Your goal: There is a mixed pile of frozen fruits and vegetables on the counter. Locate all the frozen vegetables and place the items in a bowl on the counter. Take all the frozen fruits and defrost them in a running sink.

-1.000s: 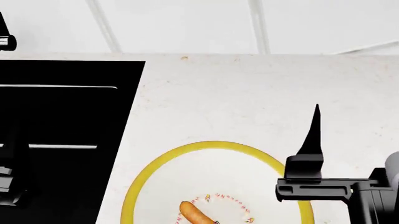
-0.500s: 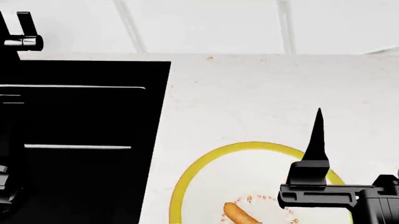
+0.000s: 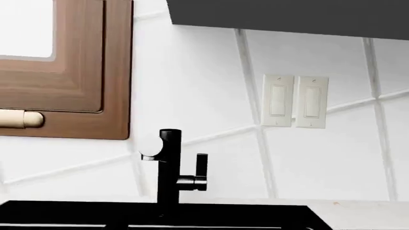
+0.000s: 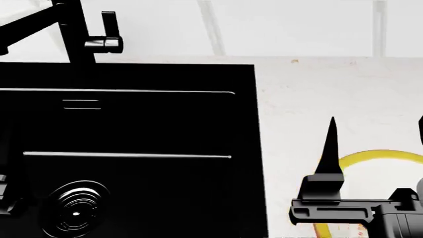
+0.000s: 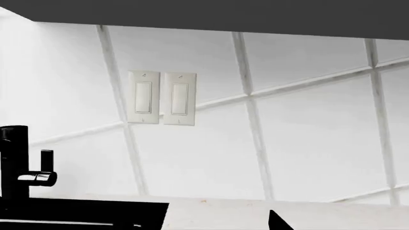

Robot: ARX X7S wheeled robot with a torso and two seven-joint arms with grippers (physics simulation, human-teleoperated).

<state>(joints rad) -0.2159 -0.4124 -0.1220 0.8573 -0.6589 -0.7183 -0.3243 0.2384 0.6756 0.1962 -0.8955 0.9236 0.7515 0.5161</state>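
White tiled wall runs behind a pale speckled counter (image 4: pixel 330 89), with two light switches (image 5: pixel 162 97) on the tiles and a brown-framed window (image 3: pixel 64 67) to one side. Most of the head view is filled by the black sink (image 4: pixel 132 148), its round drain (image 4: pixel 74 214) low in the basin and the tall black tap (image 3: pixel 170 177) at the back edge; no water can be seen running. At the view's far right only an arc of the bowl (image 4: pixel 370 157) shows, its yellow rim partly behind the right tool (image 4: pixel 328 163). One slim black finger of that tool points upward; whether it is spread or pressed together cannot be told, though nothing shows in it. The left tool is mostly out of sight. No fruit or vegetable appears anywhere. Judging by this, the work seems to be between items, so the next move calls for finding the remaining pile and choosing sink or bowl accordingly.
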